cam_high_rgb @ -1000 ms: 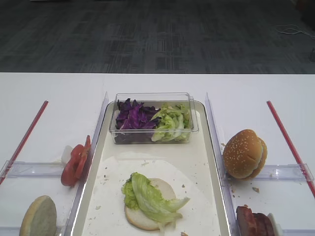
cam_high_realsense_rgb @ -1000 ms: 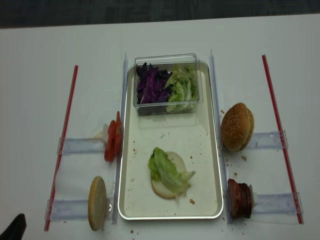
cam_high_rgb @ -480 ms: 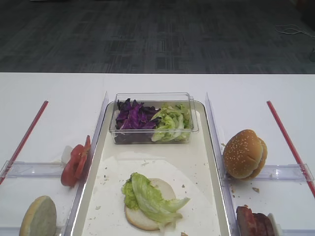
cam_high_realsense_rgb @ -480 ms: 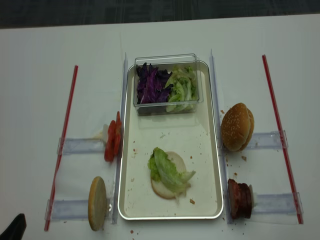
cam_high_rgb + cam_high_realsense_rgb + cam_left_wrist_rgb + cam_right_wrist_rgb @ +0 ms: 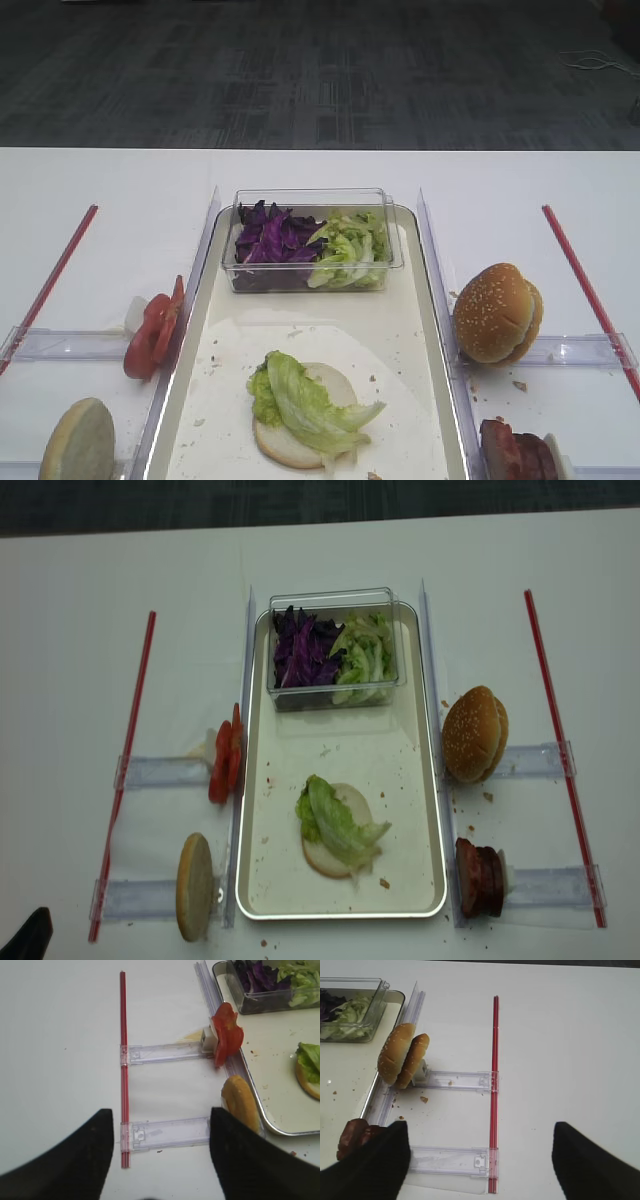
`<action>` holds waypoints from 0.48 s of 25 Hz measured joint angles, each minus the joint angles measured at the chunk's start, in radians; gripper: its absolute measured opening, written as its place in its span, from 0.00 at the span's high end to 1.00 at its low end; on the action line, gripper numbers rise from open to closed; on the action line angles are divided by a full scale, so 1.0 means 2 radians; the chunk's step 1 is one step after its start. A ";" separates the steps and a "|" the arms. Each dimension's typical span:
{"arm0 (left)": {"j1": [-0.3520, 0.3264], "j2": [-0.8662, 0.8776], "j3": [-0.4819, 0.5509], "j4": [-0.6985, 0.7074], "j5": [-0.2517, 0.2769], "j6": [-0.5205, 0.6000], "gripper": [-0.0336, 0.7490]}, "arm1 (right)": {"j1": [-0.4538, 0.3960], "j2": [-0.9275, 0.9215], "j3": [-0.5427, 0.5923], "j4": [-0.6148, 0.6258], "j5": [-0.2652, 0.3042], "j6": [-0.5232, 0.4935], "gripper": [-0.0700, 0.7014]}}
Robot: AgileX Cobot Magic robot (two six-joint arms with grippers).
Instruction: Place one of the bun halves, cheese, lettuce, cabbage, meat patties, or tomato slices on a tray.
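The cream tray [image 5: 340,914] holds a flat bun half [image 5: 325,858] with a lettuce leaf [image 5: 335,820] lying on it. At the tray's far end, a clear tub holds purple cabbage [image 5: 303,650] and more lettuce [image 5: 365,660]. Tomato slices [image 5: 227,1035] and a plain bun half [image 5: 240,1102] stand left of the tray. A pale yellow sliver [image 5: 192,1036] behind the tomato may be cheese. A sesame bun [image 5: 402,1061] and meat patties [image 5: 357,1137] stand to the tray's right. My left gripper [image 5: 161,1155] and right gripper [image 5: 480,1160] hang open and empty over the table.
Clear plastic holder rails [image 5: 160,772] [image 5: 535,760] and red strips [image 5: 125,760] [image 5: 560,750] lie on the white table on both sides of the tray. Crumbs [image 5: 424,1099] are scattered near the sesame bun.
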 joint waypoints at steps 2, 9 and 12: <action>0.000 0.000 0.000 0.000 0.000 0.000 0.41 | 0.000 0.000 0.000 0.000 0.000 0.000 0.16; 0.000 0.000 0.000 0.000 0.000 0.000 0.41 | 0.000 0.000 0.000 0.000 0.000 0.000 0.16; 0.000 0.000 0.000 0.000 0.000 0.000 0.41 | 0.000 0.000 0.000 0.000 0.000 0.000 0.16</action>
